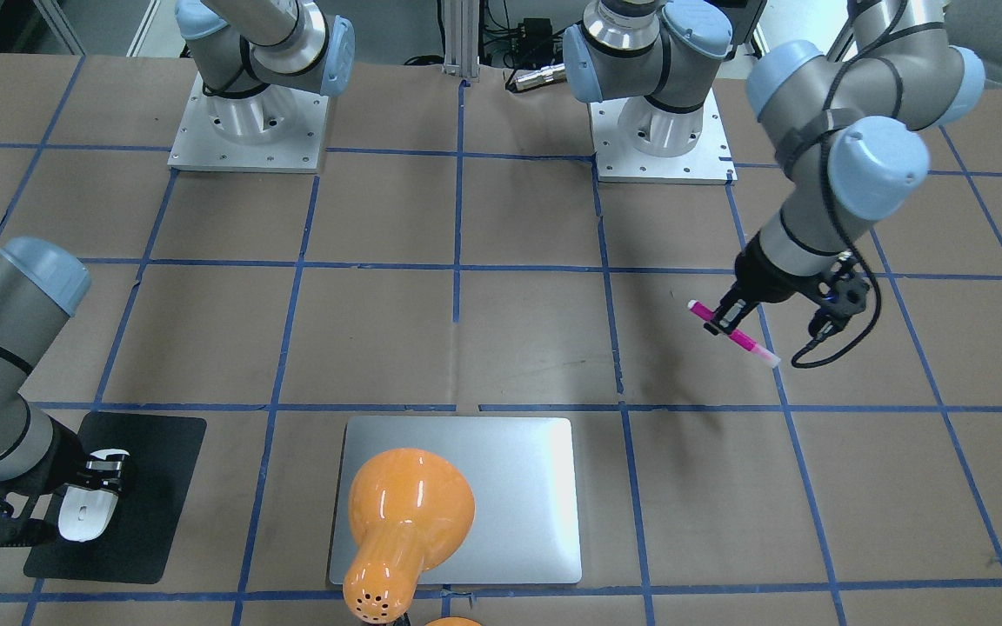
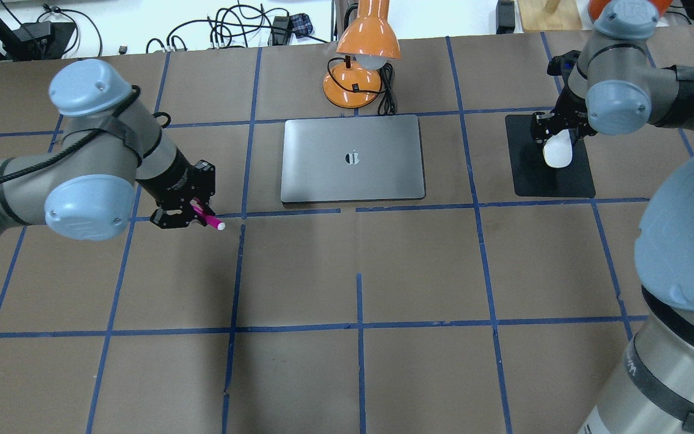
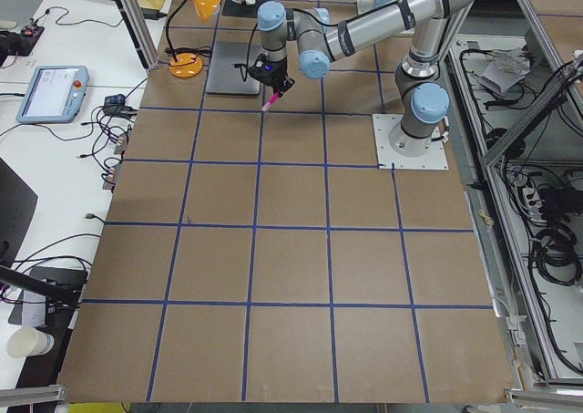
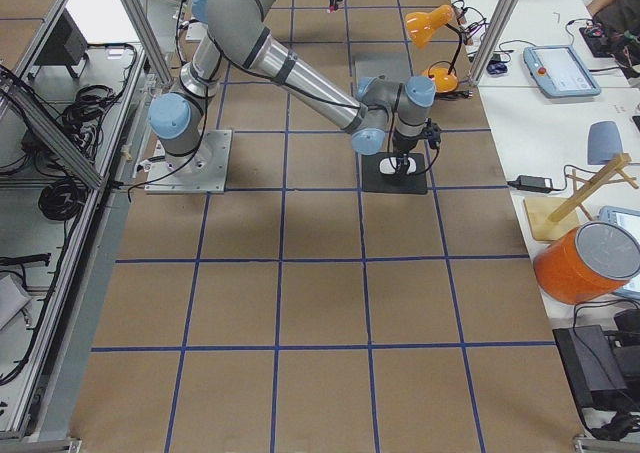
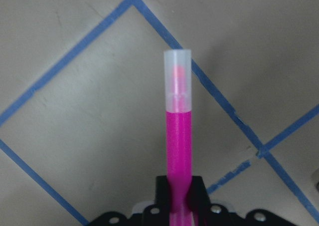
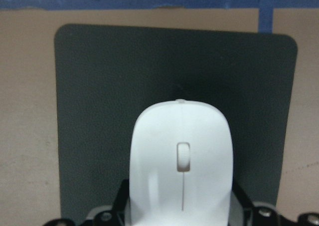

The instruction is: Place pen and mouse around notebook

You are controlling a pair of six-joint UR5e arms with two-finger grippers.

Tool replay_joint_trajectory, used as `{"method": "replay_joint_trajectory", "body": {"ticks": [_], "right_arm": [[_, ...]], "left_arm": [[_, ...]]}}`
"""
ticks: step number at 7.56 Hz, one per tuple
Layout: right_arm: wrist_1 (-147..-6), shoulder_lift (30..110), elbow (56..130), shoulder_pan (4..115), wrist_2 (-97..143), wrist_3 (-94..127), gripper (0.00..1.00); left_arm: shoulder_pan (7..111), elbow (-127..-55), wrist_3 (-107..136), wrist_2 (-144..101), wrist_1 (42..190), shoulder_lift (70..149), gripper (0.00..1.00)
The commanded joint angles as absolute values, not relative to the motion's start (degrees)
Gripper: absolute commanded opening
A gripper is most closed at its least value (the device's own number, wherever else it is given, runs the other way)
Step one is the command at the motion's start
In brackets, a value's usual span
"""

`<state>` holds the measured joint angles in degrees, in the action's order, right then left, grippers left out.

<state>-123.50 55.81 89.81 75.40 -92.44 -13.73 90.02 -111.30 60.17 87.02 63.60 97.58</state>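
1. Closed tight, the left claw (image 2: 193,212) pinches the pen (image 2: 208,218) partway along its barrel. It appears to hold the pen clear of the table, at left centre of the overhead view.
2. The pen's long axis runs diagonally there, with the pale cap pointing to the upper left, under the claw. In the left wrist view the cap sticks straight out ahead of the claw.
3. The notebook (image 2: 323,169) lies to the right of this claw and a little higher in the overhead frame, well apart from it. Its left edge runs top to bottom, and the left arm is the nearer one to that edge.
4. The coming move likely calls for carrying the pen rightward and turning it to lie along that edge, just beside it.
5. The right claw (image 2: 556,135), at upper right of the overhead view, grips the mouse (image 2: 558,154) by its sides over the mat (image 2: 555,184). Whether the mouse rests on the mat cannot be told.
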Motion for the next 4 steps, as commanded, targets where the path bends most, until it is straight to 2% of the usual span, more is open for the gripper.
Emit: {"method": "replay_joint_trajectory", "body": {"ticks": [1, 2, 3, 4], "right_arm": [[-123.92, 55.63, 91.93, 75.41, -92.46, -13.27, 0.65], [-124.27, 55.81, 91.76, 75.41, -92.20, -13.18, 0.90], [-124.19, 55.90, 91.32, 75.41, -92.28, -12.75, 1.00], [-123.93, 56.42, 90.97, 75.50, -92.46, -12.66, 1.00]], "left_arm": [[101.91, -110.57, 79.91, 86.49, 56.65, 102.54, 0.00], [104.74, -110.31, 88.07, 86.48, 50.60, 105.18, 0.00], [107.98, -110.30, 94.16, 86.57, 49.58, 107.21, 0.00], [110.80, -110.13, 98.74, 86.66, 49.40, 109.14, 0.00]]}}
